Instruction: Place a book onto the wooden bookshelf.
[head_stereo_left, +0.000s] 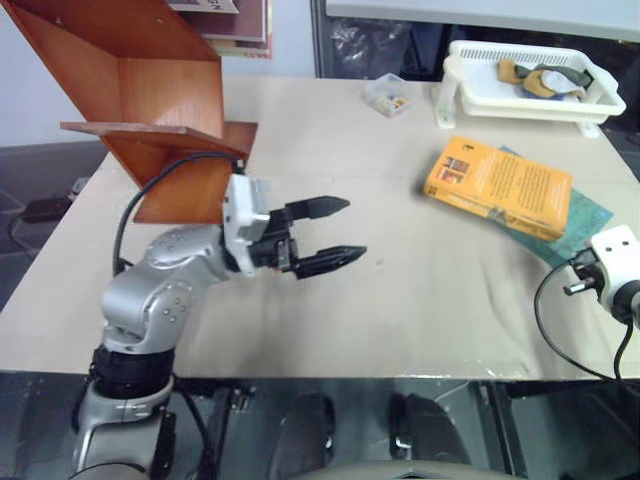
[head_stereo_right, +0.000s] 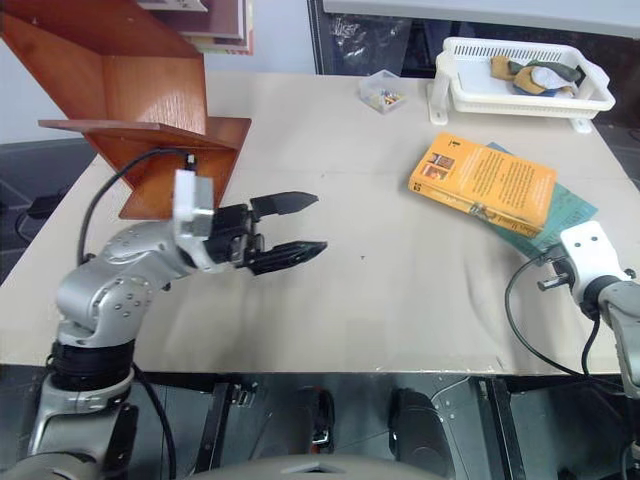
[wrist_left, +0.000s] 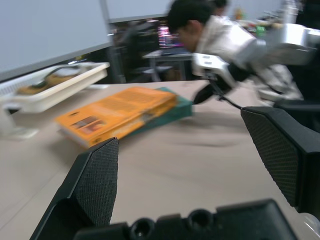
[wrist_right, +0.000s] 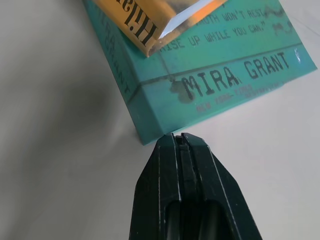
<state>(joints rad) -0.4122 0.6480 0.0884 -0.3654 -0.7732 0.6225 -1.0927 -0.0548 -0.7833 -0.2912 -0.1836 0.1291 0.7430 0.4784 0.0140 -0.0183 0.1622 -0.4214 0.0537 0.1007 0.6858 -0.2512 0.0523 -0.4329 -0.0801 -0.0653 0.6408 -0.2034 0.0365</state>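
The wooden bookshelf (head_stereo_left: 150, 95) is seen at the tabletop's (head_stereo_left: 400, 290) far left corner; in front of it the left hand (head_stereo_left: 335, 232) is held above the tabletop, fingers spread wide and empty; the orange-yellow book (head_stereo_left: 498, 186) is laid flat to the right, overlapping a thin teal book (wrist_right: 210, 75); the right hand (wrist_right: 181, 137) is pressed shut on nothing, its tips at the teal book's corner.
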